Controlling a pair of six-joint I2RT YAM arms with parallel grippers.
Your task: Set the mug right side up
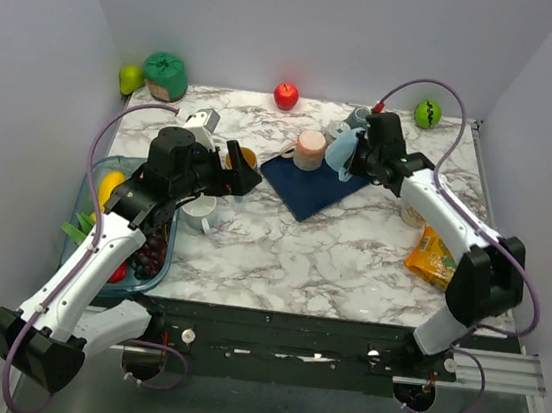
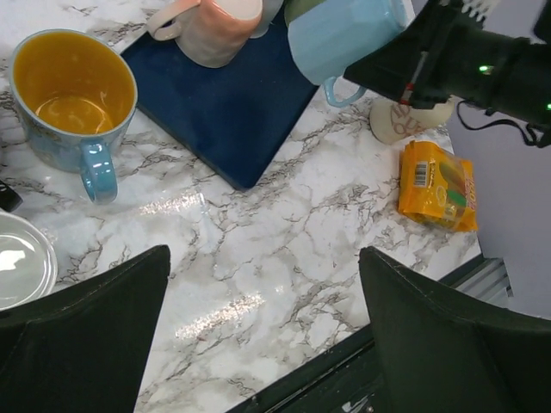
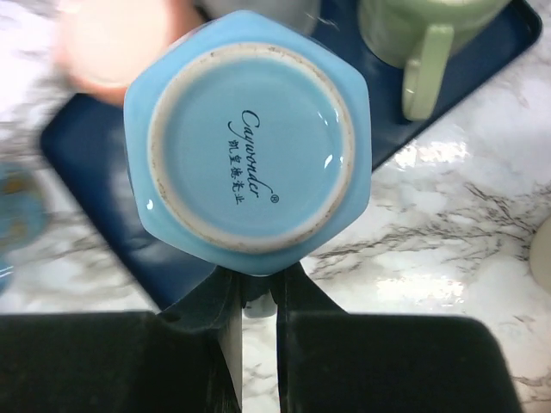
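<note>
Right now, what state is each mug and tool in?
light blue hexagonal ceramic mug: held aloft, base towards the right wrist camera, not yet upright
right tool: shut on that mug's handle
left tool: open, empty
blue ceramic mug with yellow inside: upright, empty
pink ceramic mug: on the navy tray, apparently upside down

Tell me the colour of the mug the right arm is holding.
The mug is light blue, base included; the right wrist view shows it best.
</note>
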